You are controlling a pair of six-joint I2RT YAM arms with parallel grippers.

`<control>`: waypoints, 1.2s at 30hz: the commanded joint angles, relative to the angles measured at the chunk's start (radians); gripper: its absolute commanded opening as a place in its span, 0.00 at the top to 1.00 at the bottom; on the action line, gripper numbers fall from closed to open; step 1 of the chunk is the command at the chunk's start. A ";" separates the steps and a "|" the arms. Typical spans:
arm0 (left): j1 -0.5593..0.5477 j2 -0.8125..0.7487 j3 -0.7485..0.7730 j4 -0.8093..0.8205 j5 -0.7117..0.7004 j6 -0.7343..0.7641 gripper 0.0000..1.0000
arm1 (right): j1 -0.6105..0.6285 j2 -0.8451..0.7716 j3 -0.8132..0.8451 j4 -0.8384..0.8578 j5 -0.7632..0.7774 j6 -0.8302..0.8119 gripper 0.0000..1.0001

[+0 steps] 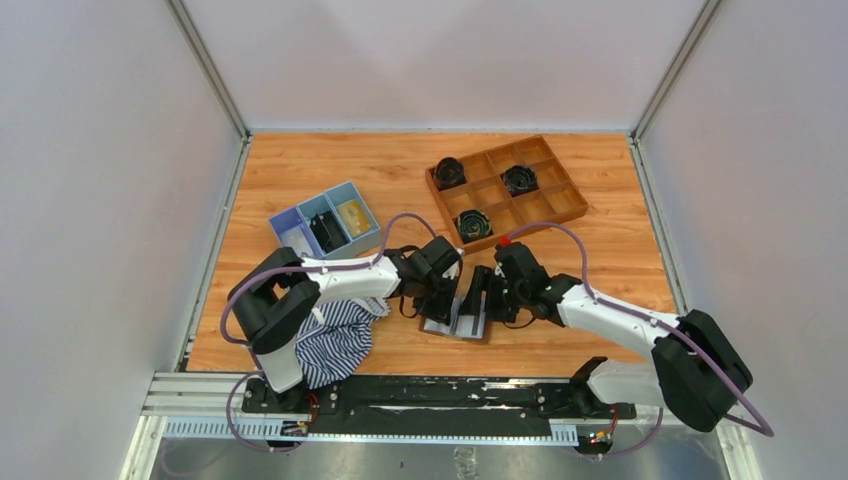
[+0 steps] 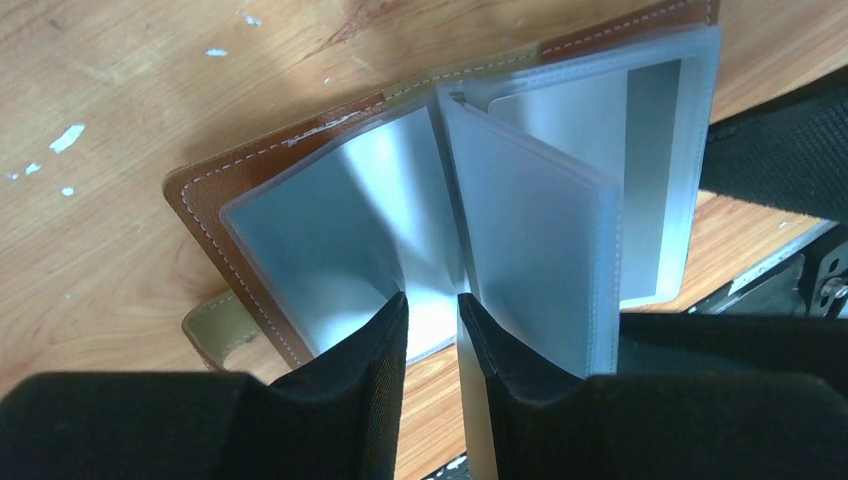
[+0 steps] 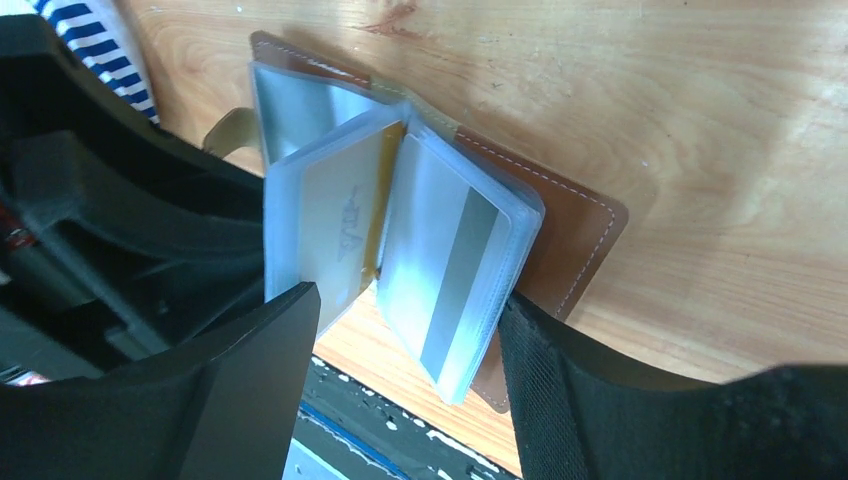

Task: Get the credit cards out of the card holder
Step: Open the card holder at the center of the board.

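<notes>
Card holder (image 2: 195, 195), brown, glossy sleeves (image 2: 330, 240), left jaws maybe pinching one, right jaws wide.

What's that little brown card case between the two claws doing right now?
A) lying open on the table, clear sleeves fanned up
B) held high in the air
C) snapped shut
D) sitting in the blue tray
A: the card holder lies open, brown cover down on the table, its clear sleeves standing fanned up.
</notes>
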 commanded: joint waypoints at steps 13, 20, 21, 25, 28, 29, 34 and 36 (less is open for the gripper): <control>0.051 -0.268 -0.036 -0.098 0.005 -0.004 0.66 | 0.060 0.147 0.074 -0.056 0.064 -0.039 0.24; 0.051 -0.292 -0.063 -0.026 0.040 -0.037 0.65 | 0.059 0.138 0.057 -0.052 0.066 -0.031 0.23; 0.051 -0.287 -0.065 -0.027 0.041 -0.035 0.65 | 0.058 0.133 0.052 -0.053 0.067 -0.029 0.23; 0.051 -0.255 -0.066 -0.032 0.040 -0.025 0.66 | 0.057 0.096 0.032 -0.075 0.092 -0.020 0.23; 0.051 -0.226 -0.071 -0.009 0.058 -0.031 0.66 | 0.056 0.034 0.021 -0.123 0.134 -0.013 0.23; 0.051 -0.218 -0.075 0.004 0.066 -0.037 0.66 | 0.057 0.008 0.018 -0.136 0.148 -0.013 0.24; 0.049 -0.164 -0.078 0.048 0.107 -0.053 0.67 | 0.056 -0.093 0.026 -0.182 0.201 -0.018 0.26; 0.049 -0.147 -0.075 0.053 0.108 -0.054 0.67 | 0.057 -0.111 0.028 -0.190 0.214 -0.015 0.27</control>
